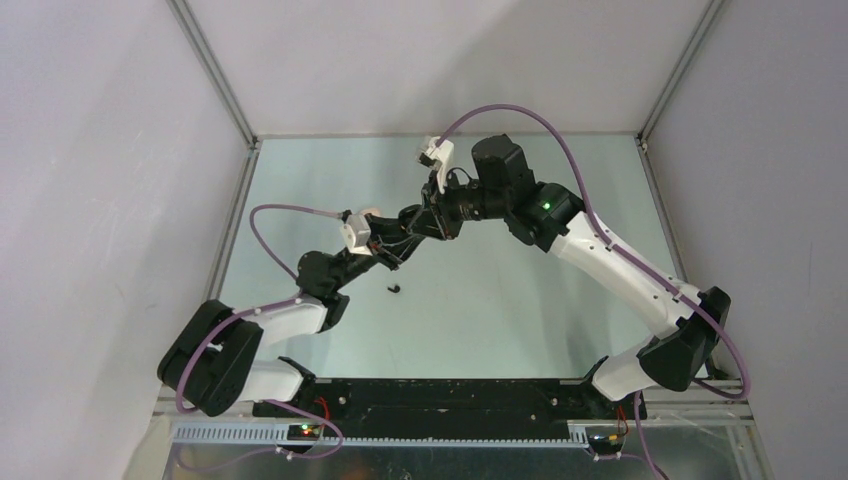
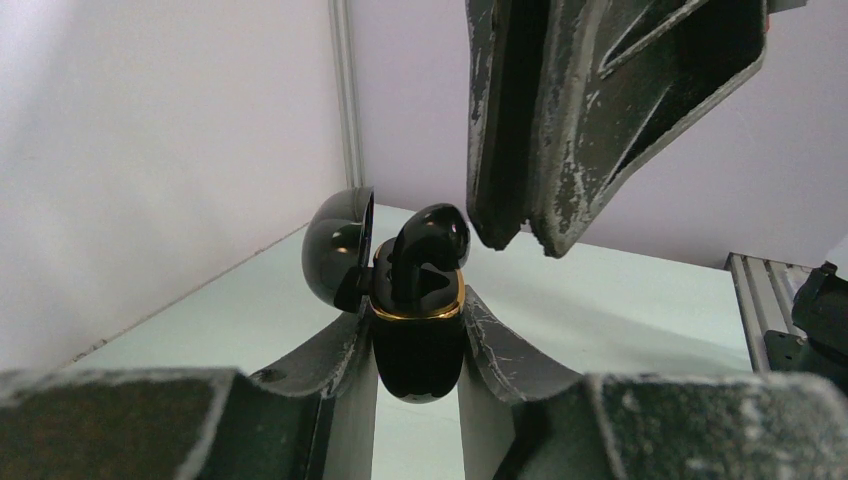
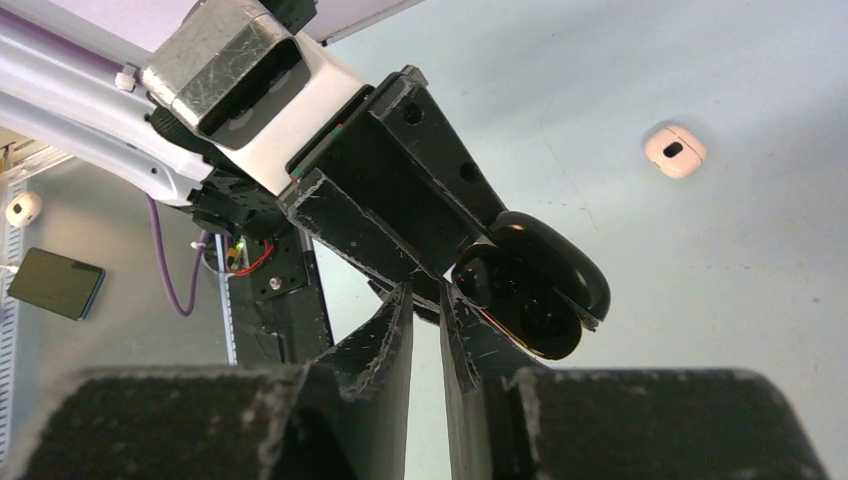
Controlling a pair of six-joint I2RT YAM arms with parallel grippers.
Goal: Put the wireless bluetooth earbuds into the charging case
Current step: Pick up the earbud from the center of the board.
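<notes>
Left jaws clamp the open black case (image 2: pixel 418 352); black earbud (image 2: pixel 430 245) stands inside.

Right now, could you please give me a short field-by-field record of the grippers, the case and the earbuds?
Left gripper: shut on the black charging case, held upright
Case lid: open
Black earbud: standing in the case, not fully seated
Right gripper: fingers closed, tips right beside that bud
Loose black item: small, on the table near the left arm, probably another bud
Cream-white item: on the table, apart from both grippers
</notes>
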